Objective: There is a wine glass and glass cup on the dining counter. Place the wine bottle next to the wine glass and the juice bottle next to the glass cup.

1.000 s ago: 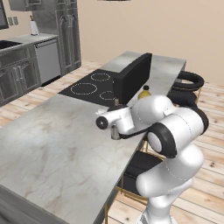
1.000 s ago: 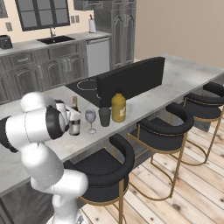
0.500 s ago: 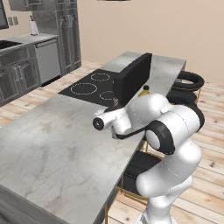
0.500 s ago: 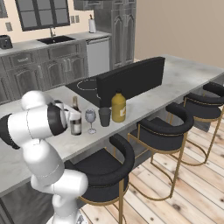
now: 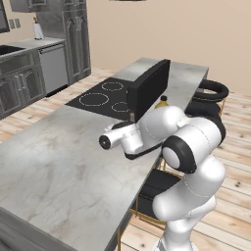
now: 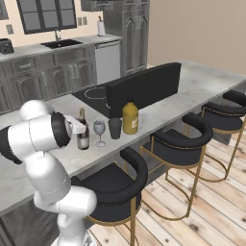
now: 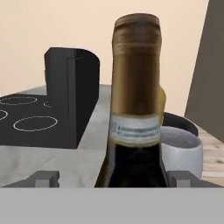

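dining counter (image 6: 192,89) long grey-white marble top on grey base, black cooktop (image 5: 100,98) inset with white ring burners; tall black curved panel (image 6: 144,86) stands upright along the counter's middle beside the cooktop; wine bottle (image 6: 83,129) upright on the counter near its stool-side edge, gold foil top, pale label; wine glass (image 6: 99,130) just beside it, upright, a small gap between them; glass cup (image 6: 115,128) next along, dark tumbler, close to the wine glass; juice bottle (image 6: 129,117) just past the cup, yellow body, dark cap, nearly touching the cup; all four in one row in front of the black panel; gripper (image 7: 113,178) at bottle level, wrist horizontal, fingers (image 7: 43,178) well apart, one on each side of the wine bottle's body, gaps visible both sides, grasping nothing; bottle neck and foil rise at centre of the hand view; wine glass bowl behind it to the right there; black cushioned bar stools (image 6: 175,139) with gold legs line the counter's near side; light wood plank floor (image 6: 211,202); back wall run of dark grey cabinets (image 6: 43,77), marble counter with black sink (image 6: 60,43), steel dishwasher (image 6: 108,60), window (image 6: 45,14) above; beige wall (image 5: 186,34) beyond the island
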Robot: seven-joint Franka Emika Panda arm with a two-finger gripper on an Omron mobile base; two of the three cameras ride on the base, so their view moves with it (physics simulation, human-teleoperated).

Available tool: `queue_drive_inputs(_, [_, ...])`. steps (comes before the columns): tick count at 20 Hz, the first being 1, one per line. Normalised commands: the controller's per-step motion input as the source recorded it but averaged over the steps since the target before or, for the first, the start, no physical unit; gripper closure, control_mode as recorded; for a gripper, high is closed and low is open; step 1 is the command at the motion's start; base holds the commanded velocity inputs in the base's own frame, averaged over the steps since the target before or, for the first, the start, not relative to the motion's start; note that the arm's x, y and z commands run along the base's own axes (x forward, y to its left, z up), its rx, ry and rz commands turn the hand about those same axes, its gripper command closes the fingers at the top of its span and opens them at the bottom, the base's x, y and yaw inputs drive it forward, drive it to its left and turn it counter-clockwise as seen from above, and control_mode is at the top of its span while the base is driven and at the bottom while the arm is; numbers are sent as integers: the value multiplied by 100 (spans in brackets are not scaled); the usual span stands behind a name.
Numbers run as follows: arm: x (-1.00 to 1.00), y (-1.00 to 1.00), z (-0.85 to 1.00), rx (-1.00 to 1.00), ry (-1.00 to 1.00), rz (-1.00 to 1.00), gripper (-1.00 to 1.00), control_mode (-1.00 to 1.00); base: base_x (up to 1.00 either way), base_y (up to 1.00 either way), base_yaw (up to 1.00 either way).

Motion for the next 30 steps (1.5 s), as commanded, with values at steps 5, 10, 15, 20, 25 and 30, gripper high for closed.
queue_drive_inputs(5, [-28,-2,-48,12,-14,-12,-100,-100,0,0,0])
queue_drive_inputs(10, [-21,5,-33,15,-11,-12,-100,-100,0,0,0])
queue_drive_inputs(15, [-14,15,-34,14,-12,-10,-100,-100,0,0,0])
queue_drive_inputs(20, [-2,11,-34,15,-10,-9,-100,-100,0,0,0])
queue_drive_inputs(25, [-5,13,-35,15,-10,-8,-100,-100,0,0,0])
queue_drive_inputs(30, [-18,13,-39,12,-13,-7,-100,-100,0,0,0])
